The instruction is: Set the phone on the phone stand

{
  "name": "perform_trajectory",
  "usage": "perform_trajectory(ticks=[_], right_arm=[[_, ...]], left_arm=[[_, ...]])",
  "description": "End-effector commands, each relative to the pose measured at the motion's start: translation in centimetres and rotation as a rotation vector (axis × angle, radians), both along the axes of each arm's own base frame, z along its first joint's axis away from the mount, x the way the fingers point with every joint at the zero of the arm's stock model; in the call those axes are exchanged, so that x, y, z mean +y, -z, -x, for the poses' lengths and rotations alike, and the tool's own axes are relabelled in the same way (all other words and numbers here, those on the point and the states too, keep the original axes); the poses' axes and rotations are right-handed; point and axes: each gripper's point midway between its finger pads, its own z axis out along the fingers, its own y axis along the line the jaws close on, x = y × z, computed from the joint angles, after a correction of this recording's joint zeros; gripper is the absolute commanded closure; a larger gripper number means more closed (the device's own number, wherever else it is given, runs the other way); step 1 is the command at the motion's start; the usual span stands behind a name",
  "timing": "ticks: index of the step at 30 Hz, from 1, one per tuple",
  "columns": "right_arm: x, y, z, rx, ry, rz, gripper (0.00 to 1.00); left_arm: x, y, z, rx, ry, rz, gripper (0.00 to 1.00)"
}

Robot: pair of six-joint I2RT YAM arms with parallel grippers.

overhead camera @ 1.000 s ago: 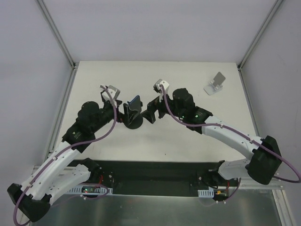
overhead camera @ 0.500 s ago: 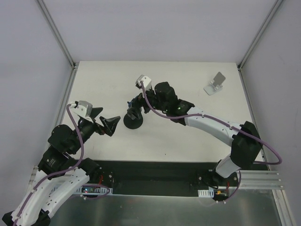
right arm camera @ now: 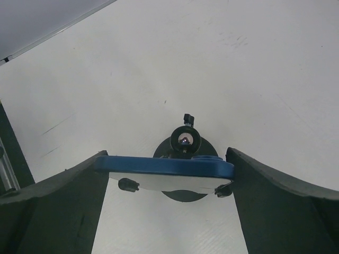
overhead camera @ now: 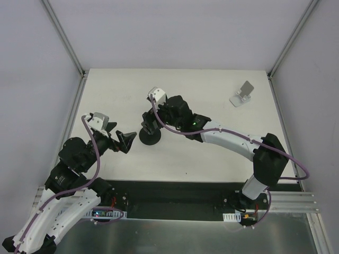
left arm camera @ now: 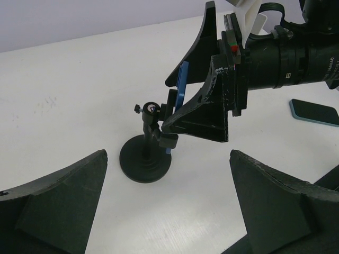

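Blue-rimmed, the phone (right arm camera: 164, 165) was gripped upright in the right pincer (overhead camera: 149, 123) against the head of the stand (left arm camera: 145, 160). Seating appeared nearly done, with release left. The left pincer (overhead camera: 126, 142) was spread wide and empty at eight o'clock of the stand.

A white table (overhead camera: 212, 90) sits between grey walls (overhead camera: 175, 32).
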Motion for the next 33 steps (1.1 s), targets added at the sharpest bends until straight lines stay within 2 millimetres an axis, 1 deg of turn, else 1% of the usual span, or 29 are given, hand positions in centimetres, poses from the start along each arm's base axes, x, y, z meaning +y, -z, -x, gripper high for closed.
perform_trajectory(ticks=[1,3,4,6,7,9,10,12,13,14,15,16,17,18,21,22,24,25,27,28,30,31,33], right_arm=[[0.4,-3.1,-0.9,-0.085,0.054,-0.071,0.12],[0.2,-3.1,-1.1,-0.096,0.088,-0.079,0.16],[0.0,-2.7,-1.1,-0.094,0.098,-0.075,0.2],[0.1,-2.5,-1.1,-0.092,0.107,-0.083,0.26],[0.0,-2.4,-1.2,-0.094,0.121,-0.083,0.32],[0.1,-2.4,-1.4,-0.095,0.133,-0.091,0.41],[-0.1,-2.4,-1.6,-0.099,0.151,-0.092,0.51],[-0.3,-2.8,-2.2,-0.11,0.196,-0.1,0.6],[-0.4,-3.1,-2.4,-0.117,0.213,-0.105,0.73],[-0.6,-3.5,-2.7,-0.127,0.231,-0.111,0.8],[-1.3,-3.8,-3.4,-0.142,0.287,-0.107,0.87],[-1.7,-4.0,-3.9,-0.152,0.321,-0.104,0.99],[-2.1,-4.3,-4.3,-0.166,0.349,-0.099,0.99],[-3.1,-4.7,-5.2,-0.189,0.416,-0.088,0.99],[-4.9,-5.6,-6.6,-0.235,0.519,-0.061,0.99],[-6.4,-5.8,-7.7,-0.247,0.589,-0.053,0.99],[-7.9,-6.1,-8.9,-0.247,0.651,-0.054,0.99],[-9.3,-6.3,-10.2,-0.246,0.698,-0.054,0.99],[-10.7,-6.3,-11.5,-0.241,0.748,-0.055,0.99],[-12.2,-6.8,-12.8,-0.25,0.798,-0.055,0.99],[-13.2,-6.7,-14.3,-0.248,0.831,-0.056,0.99],[-14.8,-6.9,-15.6,-0.249,0.87,-0.058,0.99],[-15.8,-7.4,-17.5,-0.25,0.899,-0.074,0.99]], left_arm=[[0.7,-0.3,-0.7,-0.024,-0.041,-0.021,0.03],[0.6,-0.4,-0.7,-0.027,-0.041,-0.021,0.03],[0.7,-0.3,-0.7,-0.027,-0.041,-0.023,0.03],[0.6,-0.2,-0.9,-0.024,-0.04,-0.03,0.03],[0.7,-0.4,-0.9,-0.029,-0.042,-0.032,0.03],[0.6,-0.2,-1.1,-0.026,-0.042,-0.043,0.03],[0.6,-0.4,-1.1,-0.03,-0.042,-0.044,0.03],[0.5,-0.3,-1.3,-0.027,-0.043,-0.052,0.03],[0.6,-0.5,-1.3,-0.032,-0.044,-0.053,0.03],[0.5,-0.5,-1.4,-0.03,-0.046,-0.056,0.03],[0.5,-0.5,-1.5,-0.03,-0.044,-0.056,0.03],[0.5,-0.6,-1.5,-0.031,-0.046,-0.057,0.03],[0.4,-0.7,-1.6,-0.029,-0.044,-0.06,0.03],[0.4,-0.7,-1.7,-0.029,-0.044,-0.06,0.03],[0.1,-1.0,-1.8,-0.032,-0.036,-0.059,0.03],[0.1,-1.2,-1.9,-0.035,-0.035,-0.059,0.03],[-0.2,-1.2,-2.1,-0.034,-0.03,-0.059,0.03],[-0.3,-1.2,-2.2,-0.033,-0.025,-0.061,0.03],[-0.7,-1.1,-2.5,-0.03,-0.017,-0.064,0.03],[-0.8,-1.1,-2.6,-0.031,-0.011,-0.064,0.03],[-1.2,-0.7,-2.9,-0.022,-0.001,-0.073,0.03],[-1.4,-0.6,-3.0,-0.022,0.002,-0.072,0.03],[-1.6,-0.1,-3.4,-0.014,0.006,-0.082,0.04]])
